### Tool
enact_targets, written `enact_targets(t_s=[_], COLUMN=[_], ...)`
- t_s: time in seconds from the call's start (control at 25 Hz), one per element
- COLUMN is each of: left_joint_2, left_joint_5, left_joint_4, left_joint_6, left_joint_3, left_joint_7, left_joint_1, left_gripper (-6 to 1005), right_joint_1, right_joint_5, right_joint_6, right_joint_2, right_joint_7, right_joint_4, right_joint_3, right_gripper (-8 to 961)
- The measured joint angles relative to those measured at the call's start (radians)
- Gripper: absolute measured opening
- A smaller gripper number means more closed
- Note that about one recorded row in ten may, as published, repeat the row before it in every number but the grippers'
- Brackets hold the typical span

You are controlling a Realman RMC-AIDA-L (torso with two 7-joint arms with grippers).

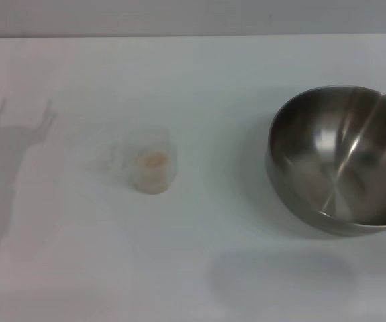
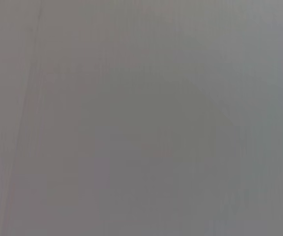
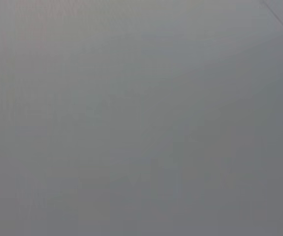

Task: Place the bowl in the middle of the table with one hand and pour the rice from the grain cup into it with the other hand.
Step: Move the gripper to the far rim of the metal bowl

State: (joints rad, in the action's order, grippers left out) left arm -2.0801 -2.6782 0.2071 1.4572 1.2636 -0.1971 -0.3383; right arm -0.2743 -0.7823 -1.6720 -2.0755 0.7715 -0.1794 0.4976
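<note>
Stainless-steel bowl (image 1: 340,161) is sitting at the right edge of the white table (image 1: 199,268), partly cropped. Left of centre, well apart, the clear grain cup (image 1: 154,169) is standing upright, holding rice (image 1: 154,161). Neither gripper is showing, so finger states cannot be told.

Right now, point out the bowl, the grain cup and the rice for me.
bowl (image 1: 344,157): head view, on its shiny inner wall.
grain cup (image 1: 154,182): head view, on its clear side wall below the rice.
rice (image 1: 154,160): head view, on the tan patch inside the cup.
</note>
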Motion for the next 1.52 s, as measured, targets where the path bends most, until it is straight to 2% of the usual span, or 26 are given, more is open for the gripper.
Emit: enact_targets(t_s=[0.4, 0.64, 0.92, 1.12, 1.52], left_joint_2=[0.000, 0.000, 0.000, 0.000, 0.000], left_joint_5=[0.000, 0.000, 0.000, 0.000, 0.000], left_joint_4=[0.000, 0.000, 0.000, 0.000, 0.000], left_joint_6=[-0.009, -0.014, -0.014, -0.014, -0.005], left_joint_3=[0.002, 0.005, 0.008, 0.008, 0.004], left_joint_7=[0.004, 0.005, 0.008, 0.008, 0.002], left_joint_1=[-0.003, -0.010, -0.015, -0.015, -0.006], left_gripper=[853, 852, 851, 850, 848], right_joint_1=[0.000, 0.013, 0.037, 0.023, 0.002], right_joint_5=[0.002, -0.041, -0.320, -0.587, -0.883], right_joint_6=[-0.002, 0.024, 0.197, 0.231, 0.242], right_joint_2=[0.000, 0.002, 0.003, 0.005, 0.005], right_joint_7=[0.001, 0.030, 0.321, 0.527, 0.786], right_joint_4=[-0.026, -0.109, -0.395, -0.581, -0.818], right_joint_3=[0.000, 0.012, 0.011, 0.012, 0.008], right_gripper=[769, 768, 769, 769, 769])
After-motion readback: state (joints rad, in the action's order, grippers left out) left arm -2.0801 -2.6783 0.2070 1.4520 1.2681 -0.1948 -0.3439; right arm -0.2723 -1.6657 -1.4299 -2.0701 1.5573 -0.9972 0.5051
